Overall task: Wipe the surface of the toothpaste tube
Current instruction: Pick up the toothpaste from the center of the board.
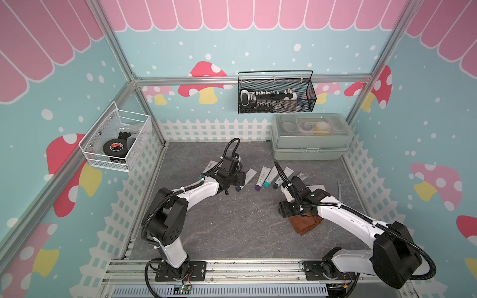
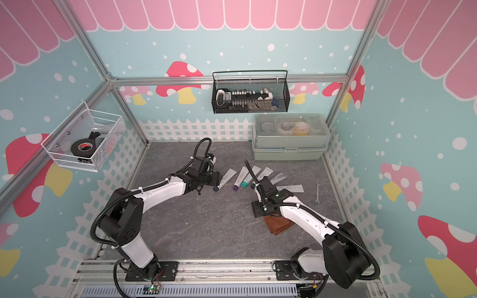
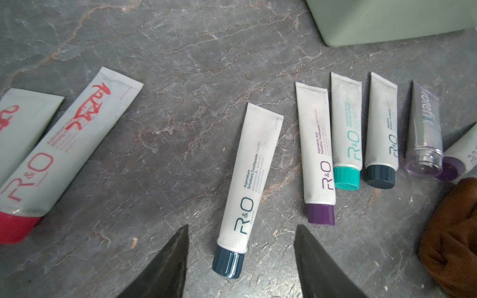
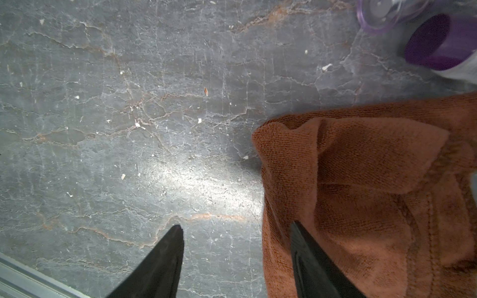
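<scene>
A white toothpaste tube (image 3: 254,165) with a dark blue cap lies flat on the grey table, also seen in both top views (image 1: 248,177) (image 2: 226,177). My left gripper (image 3: 242,226) hovers over its cap end, open, with both fingers well apart from the tube. A brown cloth (image 4: 361,180) lies crumpled on the table (image 1: 305,225). My right gripper (image 4: 235,225) is open and holds nothing. One of its fingers is over the cloth's edge and the other over bare table.
Several more tubes lie in a row beside it: purple-capped (image 3: 316,149), teal-capped (image 3: 346,123), dark-capped (image 3: 382,123) and a grey clear-capped one (image 3: 426,129). Two red-capped tubes (image 3: 69,134) lie on the other side. A green lidded box (image 1: 309,152) stands behind; a wrench (image 1: 340,191) lies right.
</scene>
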